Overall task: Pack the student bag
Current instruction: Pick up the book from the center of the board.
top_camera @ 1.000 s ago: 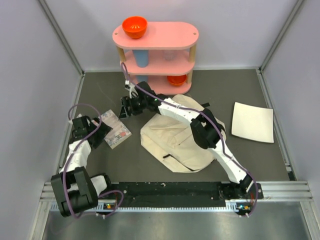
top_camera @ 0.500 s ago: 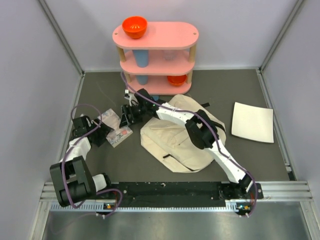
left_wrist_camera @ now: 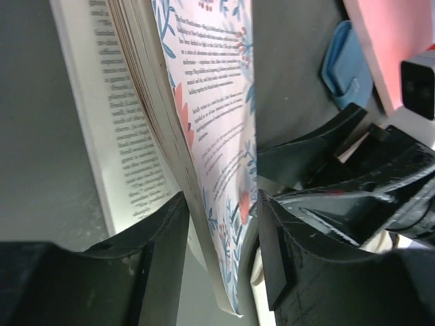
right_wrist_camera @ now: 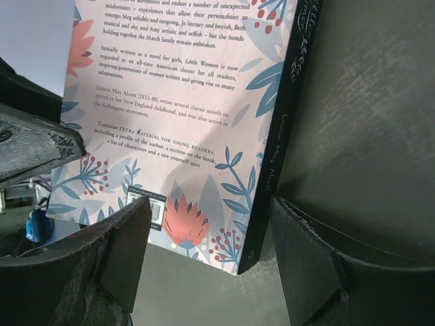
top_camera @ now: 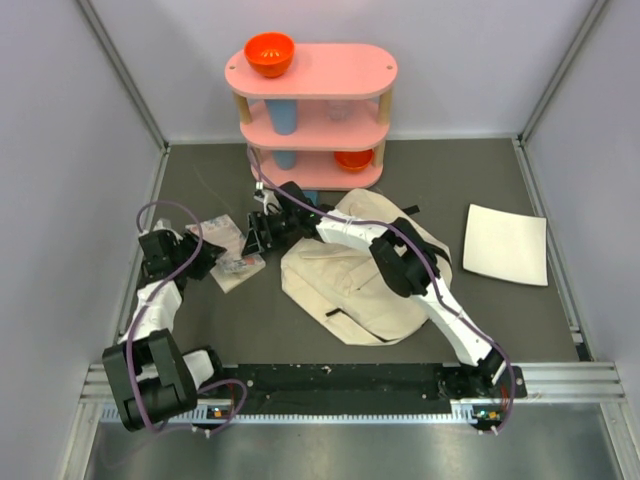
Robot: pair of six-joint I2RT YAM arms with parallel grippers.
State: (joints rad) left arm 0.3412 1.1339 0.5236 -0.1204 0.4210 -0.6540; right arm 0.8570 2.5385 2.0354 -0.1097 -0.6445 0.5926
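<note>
The cream student bag (top_camera: 350,285) lies flat on the dark table, under my right arm. To its left lies a paperback book (top_camera: 238,264) with a floral cover, partly fallen open. My left gripper (top_camera: 203,258) straddles its tilted back cover and pages (left_wrist_camera: 211,102). The fingers (left_wrist_camera: 163,231) stand close on either side, and narrow gaps still show. The book's lower part lies flat on the table. My right gripper (top_camera: 257,238) is open over the book's corner (right_wrist_camera: 204,224), one finger (right_wrist_camera: 306,251) just beyond the dark spine.
A pink three-tier shelf (top_camera: 310,70) stands at the back, with an orange bowl (top_camera: 269,53) on top, a blue cup (top_camera: 284,115) in the middle and another orange bowl (top_camera: 352,158) low down. A flat white sheet (top_camera: 505,245) lies at the right.
My left gripper's jaws have narrowed around the book's edge, and the book has tipped up and fallen partly open. My right gripper has come nearer, down to the book's corner.
</note>
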